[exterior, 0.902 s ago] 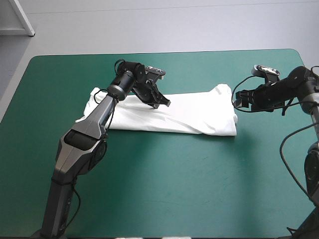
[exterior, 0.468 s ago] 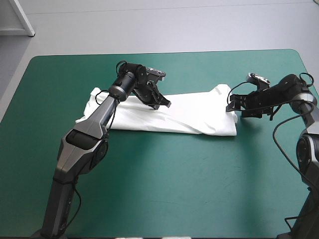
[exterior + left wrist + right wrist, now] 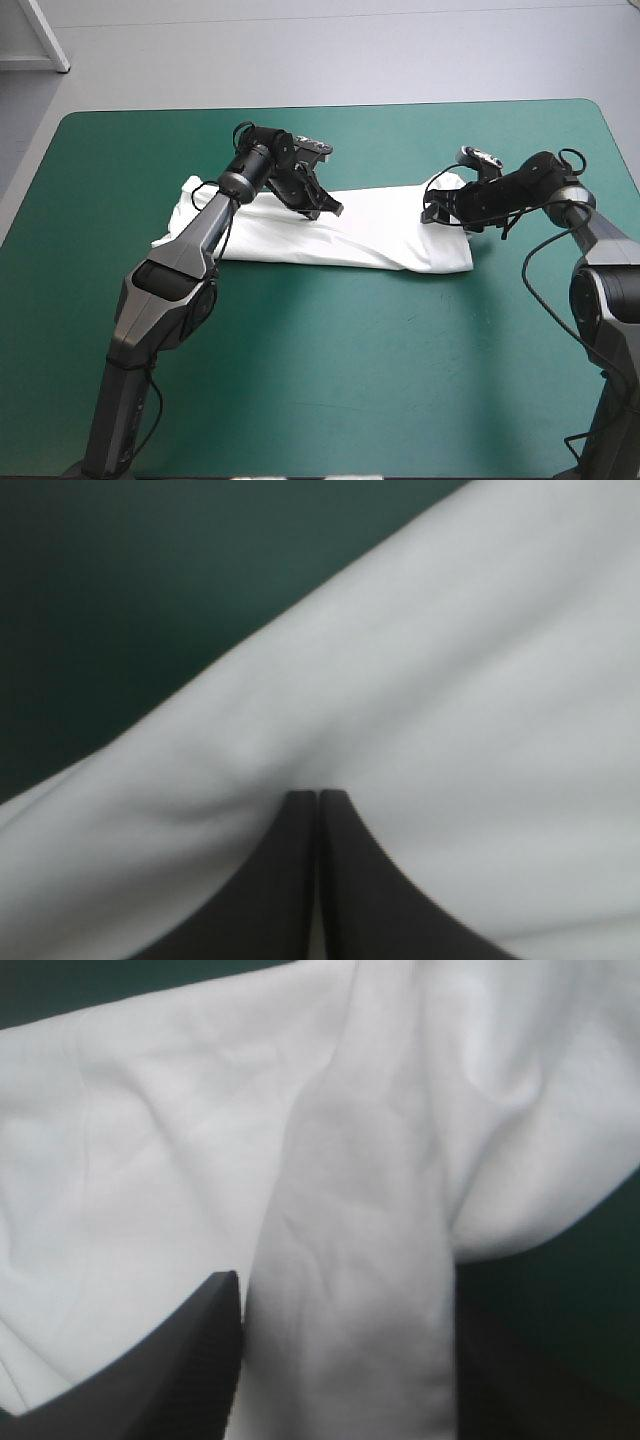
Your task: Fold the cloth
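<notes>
T-shirt (image 3: 370, 235) lies as a long folded band across the far half of the table (image 3: 330, 380), from near the left edge toward the right edge, flat on the teal-green cover. The left gripper (image 3: 325, 205) sits on the far long edge of the band, about at its middle. In its wrist view the two black fingers meet in one point and the cloth makes small wrinkles that run to this point, but it is shut with no cloth between the fingers. The right gripper (image 3: 435, 212) is over the right end of the band. Its fingers (image 3: 195, 1370) stand apart, and a raised ridge of cloth runs between them, so nothing is held there yet. The risk I see is in the layers. The left gripper holds no layer at all; if it lifts now, the fold under it will stay behind. The right gripper, if it comes together on the ridge alone, could pull out a loose tail. If the two arms move unequally, the band may twist or drag on the cover.
</notes>
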